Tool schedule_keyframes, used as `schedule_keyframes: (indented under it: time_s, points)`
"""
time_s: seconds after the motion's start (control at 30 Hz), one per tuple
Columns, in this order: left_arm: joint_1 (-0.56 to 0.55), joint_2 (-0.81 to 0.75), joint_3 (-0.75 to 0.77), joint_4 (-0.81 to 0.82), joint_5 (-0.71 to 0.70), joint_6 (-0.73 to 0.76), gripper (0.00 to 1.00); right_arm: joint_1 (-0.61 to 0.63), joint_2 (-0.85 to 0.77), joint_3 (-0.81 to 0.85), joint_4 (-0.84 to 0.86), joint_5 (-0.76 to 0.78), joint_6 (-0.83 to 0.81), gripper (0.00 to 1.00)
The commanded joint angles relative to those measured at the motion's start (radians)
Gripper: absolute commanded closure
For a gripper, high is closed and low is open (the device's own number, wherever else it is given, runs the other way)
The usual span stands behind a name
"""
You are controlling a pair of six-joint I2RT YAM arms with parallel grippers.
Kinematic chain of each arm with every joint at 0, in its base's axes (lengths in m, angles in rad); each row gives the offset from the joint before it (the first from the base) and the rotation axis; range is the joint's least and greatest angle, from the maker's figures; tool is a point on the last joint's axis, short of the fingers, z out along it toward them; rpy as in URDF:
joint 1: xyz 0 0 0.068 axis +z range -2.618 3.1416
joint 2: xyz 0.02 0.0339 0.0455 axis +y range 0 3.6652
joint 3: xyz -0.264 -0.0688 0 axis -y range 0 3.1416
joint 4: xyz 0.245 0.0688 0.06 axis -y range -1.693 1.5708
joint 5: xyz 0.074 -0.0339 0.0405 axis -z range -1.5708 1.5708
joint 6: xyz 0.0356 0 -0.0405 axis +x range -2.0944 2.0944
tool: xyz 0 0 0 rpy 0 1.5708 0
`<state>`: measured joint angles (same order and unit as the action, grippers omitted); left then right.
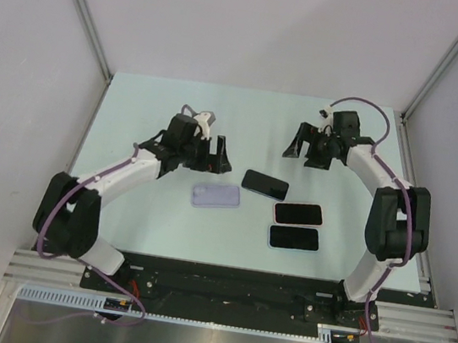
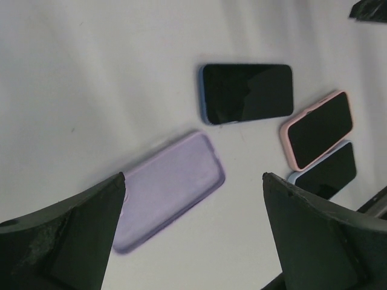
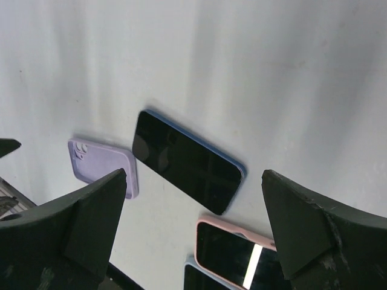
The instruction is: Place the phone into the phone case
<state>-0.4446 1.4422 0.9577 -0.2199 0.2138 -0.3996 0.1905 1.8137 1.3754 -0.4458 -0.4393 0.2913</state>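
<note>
Black and white arms, two of them, stand at the near edge of the pale counter [image 1: 152, 110]: the left arm [image 1: 117, 175] and the right arm [image 1: 393, 220].

Three phones lie on the counter, all with dark screens facing up. The nearest one is the phone in the light blue case [image 1: 294, 238], a little right of the middle. Just behind it, long side by long side, is the phone in the pink case [image 1: 298, 214].

A bit farther back and to the left lies the bare phone [image 1: 265, 183]. It has a thin blue edge and sits at a slant. One corner of it comes near the pink one, but they do not touch.

One purple phone case [image 1: 215, 195] lies flat just to the left of the bare phone, with a small gap between them. It is empty. The bare phone is not in it.

Farther back are two claws. The left claw [image 1: 221, 158] hangs over the counter, just behind the purple phone case. Its fingers are spread wide and it grips nothing. The right claw [image 1: 304, 151] is the farthest, behind the bare phone. It too is spread wide and grips nothing. The two claws are well apart.
</note>
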Motion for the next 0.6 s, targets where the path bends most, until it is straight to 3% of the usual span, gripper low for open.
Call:
schedule_keyframes:
  time_s: [0.0, 0.23, 0.57]
  points:
    - [0.017, 0.115, 0.136, 0.025, 0.246, 0.038, 0.00, -0.042, -0.057, -0.107, 0.001, -0.058, 0.016, 0.02]
    - [0.018, 0.357, 0.297, 0.025, 0.438, -0.022, 0.00, -0.123, -0.108, -0.277, 0.055, -0.139, 0.025, 0.04]
    - [0.018, 0.520, 0.388, 0.024, 0.466, -0.059, 0.05, -0.111, -0.053, -0.302, 0.113, -0.199, 0.048, 0.14]
